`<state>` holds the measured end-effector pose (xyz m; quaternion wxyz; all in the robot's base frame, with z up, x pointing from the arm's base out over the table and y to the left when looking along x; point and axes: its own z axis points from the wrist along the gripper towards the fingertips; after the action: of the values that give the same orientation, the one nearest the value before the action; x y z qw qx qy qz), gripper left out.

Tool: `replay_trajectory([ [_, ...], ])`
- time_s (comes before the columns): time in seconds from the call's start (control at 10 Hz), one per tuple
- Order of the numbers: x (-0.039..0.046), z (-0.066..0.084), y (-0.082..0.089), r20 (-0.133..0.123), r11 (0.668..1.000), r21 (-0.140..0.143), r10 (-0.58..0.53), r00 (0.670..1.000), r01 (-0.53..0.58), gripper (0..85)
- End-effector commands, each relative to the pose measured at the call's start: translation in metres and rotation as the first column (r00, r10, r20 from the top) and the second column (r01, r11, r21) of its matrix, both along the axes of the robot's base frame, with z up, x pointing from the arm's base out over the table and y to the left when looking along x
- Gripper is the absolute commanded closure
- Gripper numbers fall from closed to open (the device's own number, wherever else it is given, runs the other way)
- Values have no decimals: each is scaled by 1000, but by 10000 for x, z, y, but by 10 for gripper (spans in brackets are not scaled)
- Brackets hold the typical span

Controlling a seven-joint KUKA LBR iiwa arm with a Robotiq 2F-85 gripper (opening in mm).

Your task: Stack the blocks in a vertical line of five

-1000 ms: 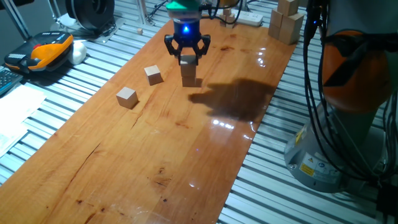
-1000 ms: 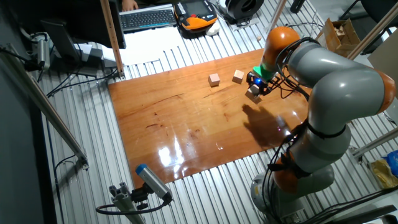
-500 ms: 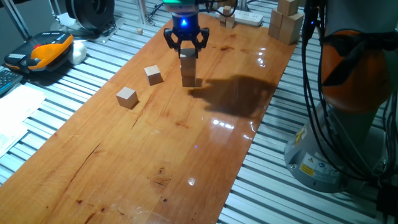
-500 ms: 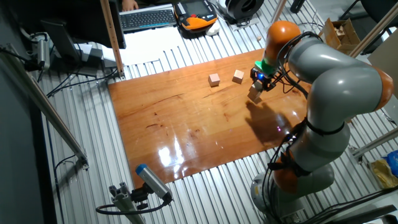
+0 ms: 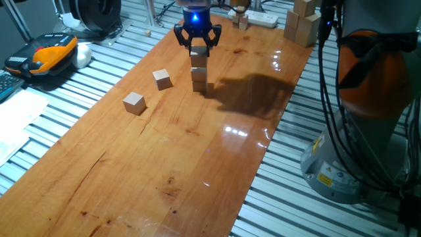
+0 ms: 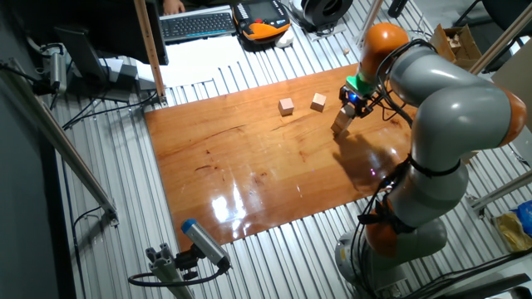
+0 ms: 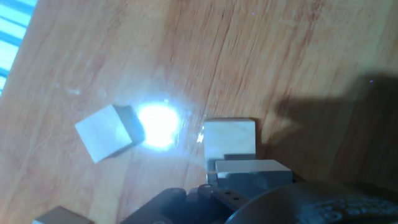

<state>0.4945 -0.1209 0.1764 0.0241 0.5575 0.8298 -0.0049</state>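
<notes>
Two blocks (image 5: 198, 68) sit stacked on the table (image 5: 197, 151); the gripper (image 5: 197, 45) hangs just above, fingers closed on a third; two more blocks (image 5: 148, 91) lie nearby.

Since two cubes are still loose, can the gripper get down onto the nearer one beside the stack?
Not yet. The gripper holds a block above the stack, and the nearer loose cube sits apart from it on bare table, with open space on every side.

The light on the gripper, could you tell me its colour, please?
Blue, clearest in one fixed view.
</notes>
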Motion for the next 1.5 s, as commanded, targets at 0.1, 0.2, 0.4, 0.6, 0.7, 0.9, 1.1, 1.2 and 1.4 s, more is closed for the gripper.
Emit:
replay_trajectory([
  [0.1, 19, 5, -47, -2, 1000, -3, -6, 1000, 6, 850],
  [0.2, 47, 0, -86, -3, 1000, -2, -16, 1000, 16, 850],
  [0.4, 65, -19, -153, 1, 1000, 5, -15, 1000, 15, 850],
  [0.6, 62, -40, -219, 7, 1000, 12, -12, 1000, 12, 850],
  [0.7, 61, -49, -232, 7, 1000, 12, -21, 1000, 21, 850],
  [0.9, 62, -51, -232, 3, 997, 10, -72, 997, 72, 850],
  [1.1, 67, -57, -221, 2, 995, 15, -95, 995, 95, 850],
  [1.2, 80, -63, -218, 1, 995, 14, -95, 995, 95, 850],
  [1.4, 130, -93, -218, -4, 995, 3, -95, 995, 95, 850],
])
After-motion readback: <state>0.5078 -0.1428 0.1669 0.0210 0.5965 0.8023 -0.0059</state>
